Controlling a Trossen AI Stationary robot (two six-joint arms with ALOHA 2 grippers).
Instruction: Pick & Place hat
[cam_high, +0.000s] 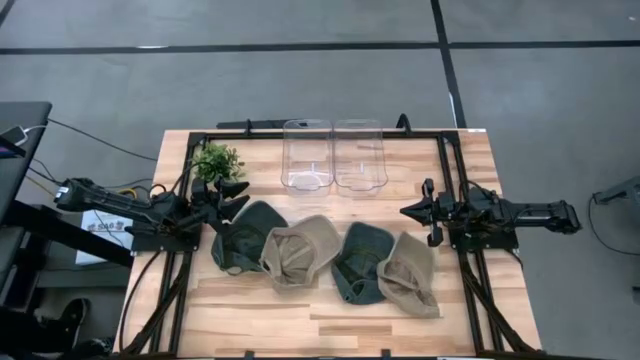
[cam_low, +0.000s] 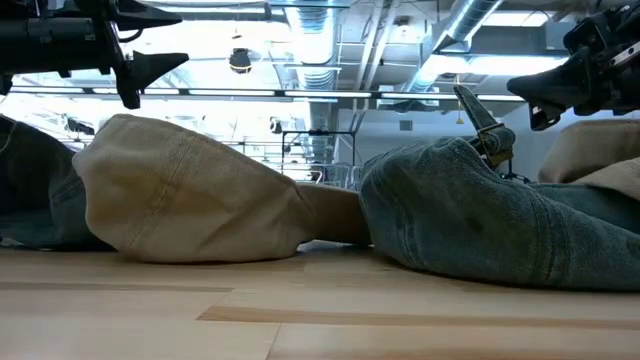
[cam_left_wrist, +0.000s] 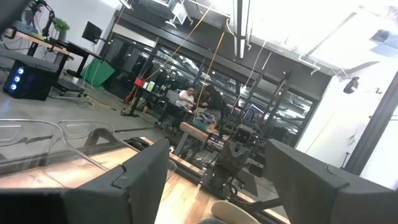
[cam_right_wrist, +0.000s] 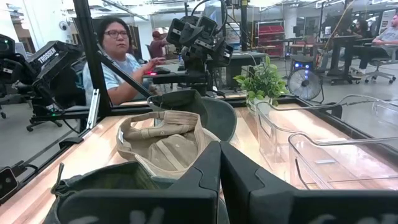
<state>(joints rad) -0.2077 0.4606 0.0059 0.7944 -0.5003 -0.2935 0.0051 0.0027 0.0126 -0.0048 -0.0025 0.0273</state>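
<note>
The wooden table (cam_high: 330, 310) carries a black frame and all the working items. Four hats lie in a row across its middle. From the left arm's side they run: a dark green hat (cam_high: 240, 235), a tan hat (cam_high: 298, 250) overlapping it, a second dark green hat (cam_high: 360, 262), and a second tan hat (cam_high: 410, 272) overlapping that one. All four rest on the table surface, and neither claw holds any of them.

Two clear plastic bins (cam_high: 332, 155) stand side by side at the far edge of the table, behind the hats.

The left arm extends in from the table's left edge, roughly level. The left gripper (cam_high: 232, 197) hovers above the edge of the first dark green hat, fingers spread wide, gripping nothing.

The right arm extends in level from the right edge. The right gripper (cam_high: 408, 212) sits just beside the second tan hat, fingers pressed fully together and empty.

A small green plant (cam_high: 217, 162) stands near the left gripper.

A person (cam_right_wrist: 118, 59) sits beyond the table, seen in the right wrist view.
</note>
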